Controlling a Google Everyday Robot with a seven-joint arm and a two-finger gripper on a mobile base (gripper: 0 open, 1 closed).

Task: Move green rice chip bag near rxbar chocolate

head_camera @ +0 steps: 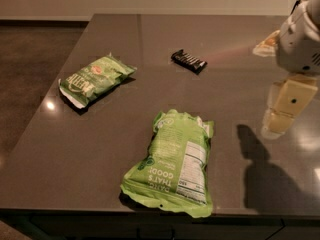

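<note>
Here's the gripper, hanging at the right edge of the frame above the dark table, throwing a shadow onto the surface just below it. Whether it is released or clenched I cannot tell from this angle, though nothing appears to be in its hold. The green rice chip bag lies flat at lower centre, near the table's front edge, to the left of the gripper and lower in the frame, clearly apart from it. That's the relation that matters: the gripper would, I judge, have to travel left and toward the bottom of the frame to get over it. The bag's long axis runs close to up-and-down in the frame, leaning a touch to the right at its top end, with the white nutrition panel on its right side. The rxbar chocolate sits at upper centre, well apart from the bag, roughly along the line of that long axis, so the carry looks like a push straight up the frame. The darker green bag rests at the left, off that line.
</note>
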